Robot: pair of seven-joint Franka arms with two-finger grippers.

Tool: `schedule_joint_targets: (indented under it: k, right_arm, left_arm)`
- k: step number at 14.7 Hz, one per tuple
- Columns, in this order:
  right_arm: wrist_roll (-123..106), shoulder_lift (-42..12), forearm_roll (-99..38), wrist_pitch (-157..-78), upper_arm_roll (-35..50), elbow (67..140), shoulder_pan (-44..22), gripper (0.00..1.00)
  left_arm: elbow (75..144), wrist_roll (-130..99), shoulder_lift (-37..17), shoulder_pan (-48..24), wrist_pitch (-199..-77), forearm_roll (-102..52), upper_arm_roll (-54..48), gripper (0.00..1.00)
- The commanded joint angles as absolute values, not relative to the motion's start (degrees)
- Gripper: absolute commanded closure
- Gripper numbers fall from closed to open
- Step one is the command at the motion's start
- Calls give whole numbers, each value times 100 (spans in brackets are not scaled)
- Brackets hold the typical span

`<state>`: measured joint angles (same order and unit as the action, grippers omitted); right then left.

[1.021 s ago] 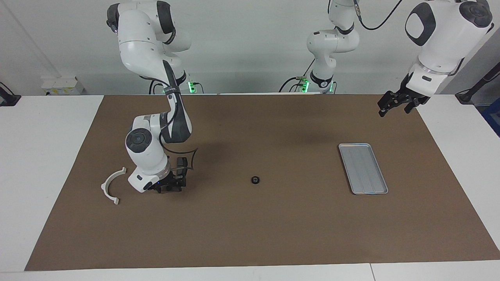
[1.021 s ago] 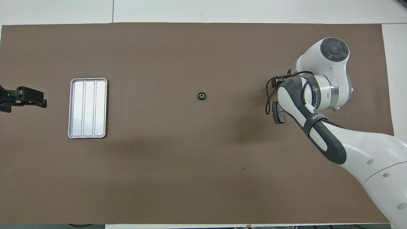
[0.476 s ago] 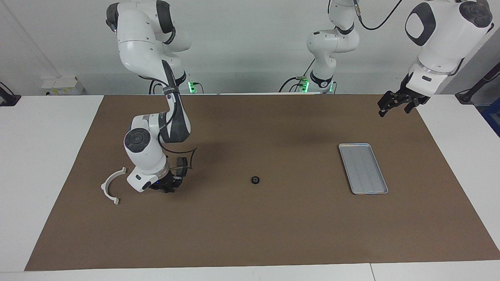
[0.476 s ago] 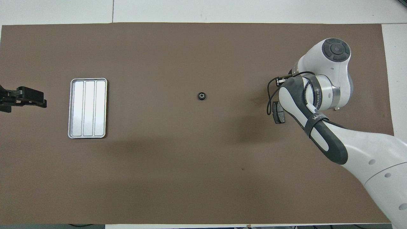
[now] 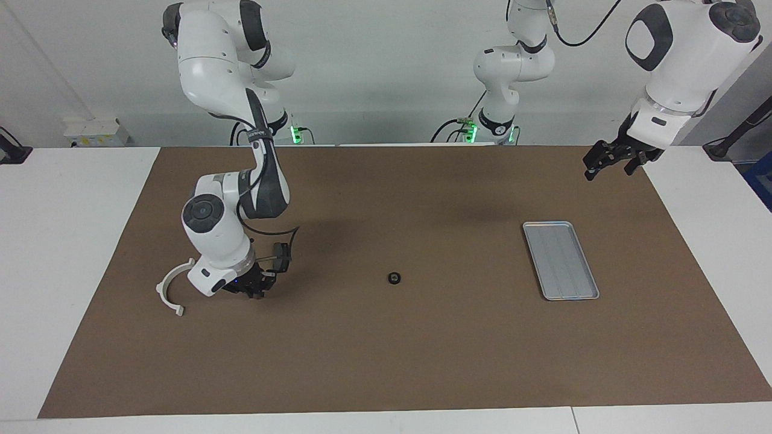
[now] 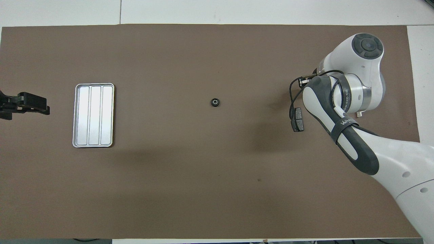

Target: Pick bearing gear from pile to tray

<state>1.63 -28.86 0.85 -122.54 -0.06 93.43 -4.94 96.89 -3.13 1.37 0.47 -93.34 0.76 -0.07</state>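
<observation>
Grip first: my right gripper (image 5: 256, 293) is hanging low over the mat at my right arm's end of the table, with its fingertips partly closed. My own wrist is hiding the tips, so I cannot tell which part is pinched between them.

Just beside this gripper, toward the table's edge, a white half-ring bracket (image 5: 160, 288) is lying flat. On its inward side a dark grey brake pad (image 6: 298, 119) is resting on the mat, partly under my forearm in the overhead view.

Well apart from the gripper, toward the table's middle, the bearing gear (image 5: 394, 278) is sitting alone and flat on the mat. So I am working at the wrong spot for it.

I am judging the gear to be small, light and rigid, with a hard, smooth surface that could slip from a loose pinch. It could also roll if I tip it onto its edge. I would come straight down over it and take it across its outer rim, one fingertip on each side.

Farther along the same line, the ridged metal tray (image 5: 561, 260) is lying empty. My left gripper (image 5: 609, 160) is waiting above the mat's short edge, its fingers spread wide and holding nothing.
</observation>
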Motion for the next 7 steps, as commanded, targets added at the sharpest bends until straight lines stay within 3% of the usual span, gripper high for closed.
schedule_joint_targets:
  k: [1,3,7]
  right_arm:
    - [-44,-2943,-18,-11543,18,8529,-343,100]
    - [-35,-3119,9,-11033,18,8062,-343,100]
    - [682,-3761,52,-10030,9,6454,-710,100]
  left_arm:
    - [9721,-308,229,35,-9246,141,-9,0]
    - [9721,-308,229,35,-9246,141,-9,0]
    - [9721,-308,229,35,-9246,141,-9,0]
